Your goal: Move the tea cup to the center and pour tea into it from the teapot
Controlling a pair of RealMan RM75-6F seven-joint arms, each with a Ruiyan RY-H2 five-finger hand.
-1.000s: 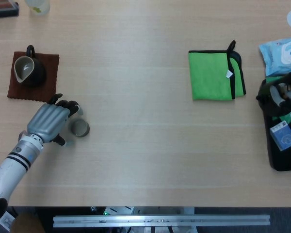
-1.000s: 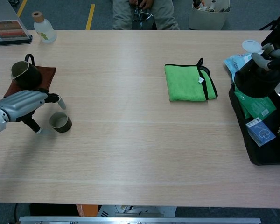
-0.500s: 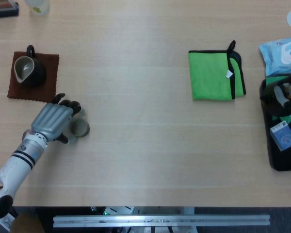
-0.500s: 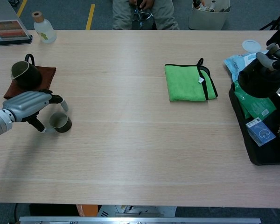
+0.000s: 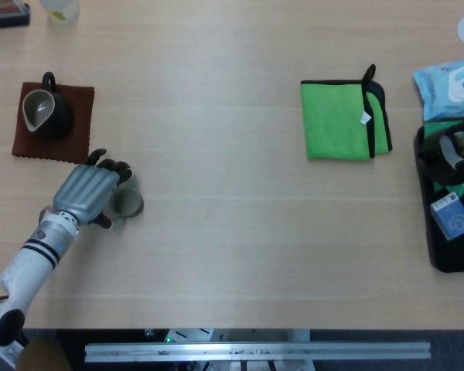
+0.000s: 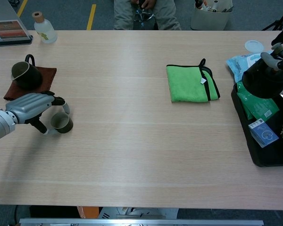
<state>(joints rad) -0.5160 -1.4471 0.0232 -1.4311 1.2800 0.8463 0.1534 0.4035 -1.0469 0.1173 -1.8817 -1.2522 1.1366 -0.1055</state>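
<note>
The small brown tea cup (image 5: 127, 203) (image 6: 61, 122) stands upright on the table at the left. My left hand (image 5: 85, 193) (image 6: 28, 106) lies just beside it on its left, fingers curved over the cup's far side, thumb on the near side with a small gap showing in the chest view. The dark teapot (image 5: 42, 112) (image 6: 23, 74) sits on a brown mat (image 5: 79, 127) (image 6: 48, 74) behind the hand. My right hand (image 5: 456, 151) (image 6: 276, 54) hovers over the black tray at the far right; how its fingers lie is unclear.
A folded green cloth (image 5: 340, 120) (image 6: 188, 84) lies right of centre. The black tray (image 5: 448, 259) (image 6: 254, 153) with packets sits at the right edge, a blue packet (image 5: 452, 81) behind it. A small bottle (image 6: 42, 28) stands at the back left.
My left hand has slid closer to the tea cup, its fingers wrapping nearer around it. The cup has stayed in place. The right hand has drifted slightly to the right.
</note>
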